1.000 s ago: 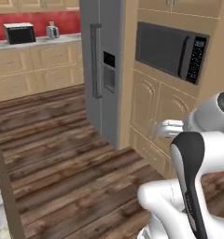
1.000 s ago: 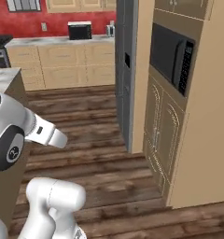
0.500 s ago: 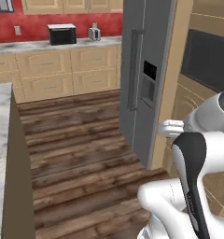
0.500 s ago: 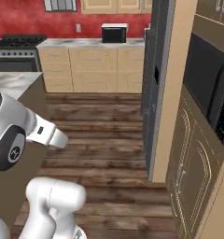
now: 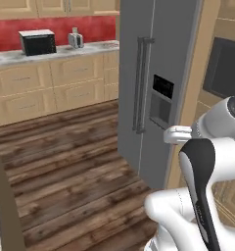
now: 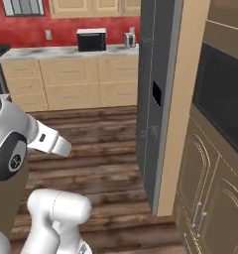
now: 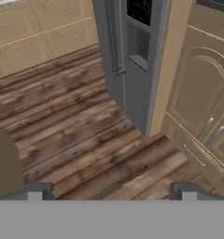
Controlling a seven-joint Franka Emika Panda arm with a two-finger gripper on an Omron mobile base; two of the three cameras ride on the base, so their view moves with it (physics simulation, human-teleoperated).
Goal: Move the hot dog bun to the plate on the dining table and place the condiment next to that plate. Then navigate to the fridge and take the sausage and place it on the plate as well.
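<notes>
Left base view: the tall grey steel double-door fridge (image 5: 158, 93) stands closed just ahead of the robot, its long vertical bar handles (image 5: 140, 84) running down beside the centre seam and a dark dispenser panel (image 5: 162, 100) set in the nearer door. A tan wooden panel borders the fridge on its right, with a dark built-in oven (image 5: 226, 68) beyond it. The white arm with its dark joint rises at the lower right, in front of the fridge's lower corner. Brown wood-plank floor (image 5: 65, 166) stretches to the left, up to a run of light wooden cabinets (image 5: 46, 90) under a pale marble counter (image 5: 51, 50), where a black microwave (image 5: 37, 42) and a small silver toaster (image 5: 75, 38) sit close together against a red wall.

In the right base view the fridge (image 6: 153, 99) shows edge-on, between the far cabinets and the tan oven column (image 6: 215, 129).

In the hand view the gripper (image 7: 111, 190) points down at the plank floor before the fridge (image 7: 128, 51); its two dark fingertips (image 7: 37, 190) stand wide apart at the bottom, with nothing between them. Arched tan cabinet doors (image 7: 200, 102) lie to the right of the fridge.
</notes>
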